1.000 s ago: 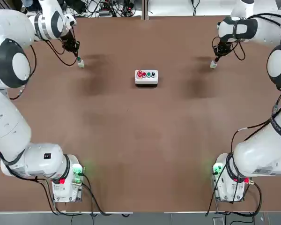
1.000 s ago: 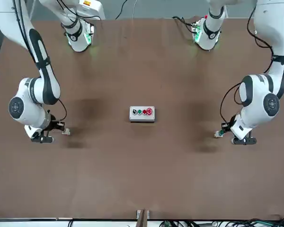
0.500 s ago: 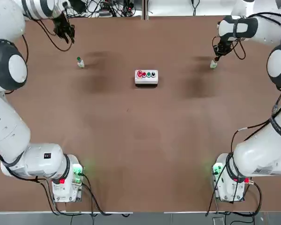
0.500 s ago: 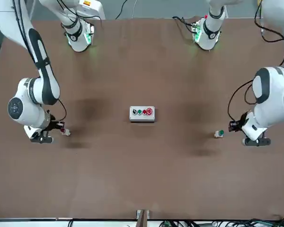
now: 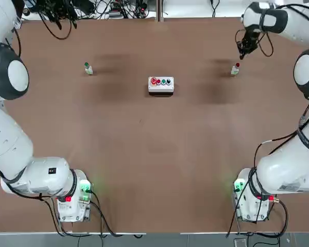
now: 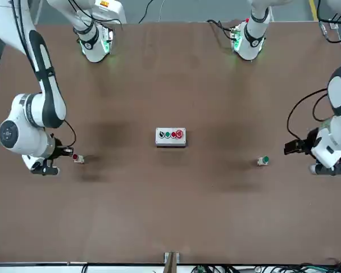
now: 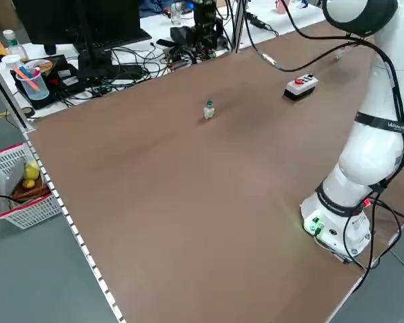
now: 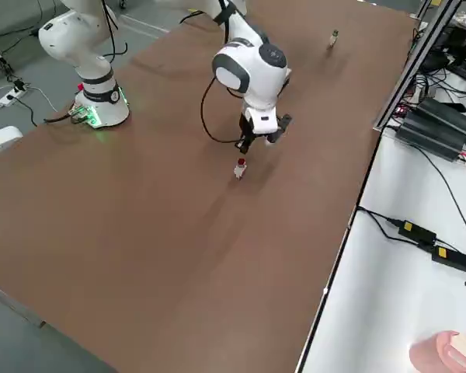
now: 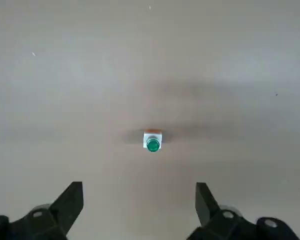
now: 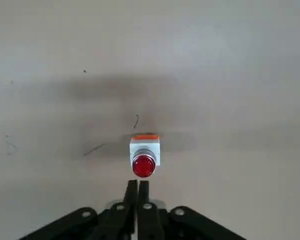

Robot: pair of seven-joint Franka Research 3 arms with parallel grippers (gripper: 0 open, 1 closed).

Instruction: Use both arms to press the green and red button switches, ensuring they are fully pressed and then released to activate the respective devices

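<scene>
- Far over on the left I see the left gripper (image 9: 140,186), hanging over the far-left part of the table. Its two dark fingers are spread wide, with nothing held between them, and it is clear of the green switch.
- Next comes the green button switch (image 5: 88,68), a tiny whitish base with a green cap, sitting on the brown tabletop (image 5: 139,154) toward the far left. Nothing is touching its cap.
- In the middle, between the two little switches, sits the larger white box (image 5: 160,85) with its row of coloured buttons. It's well apart from both grippers.
- Further right is the red button switch (image 5: 235,69), the other tiny whitish base, this one with a red cap. It rests on the tabletop too, and its cap is uncovered.
- Close by the red switch, a bit farther right and raised above the table, is the right gripper (image 10: 138,182). Its fingers are almost together, just a sliver parted, and they grip nothing. From here they look near the red cap, but not touching it.
</scene>
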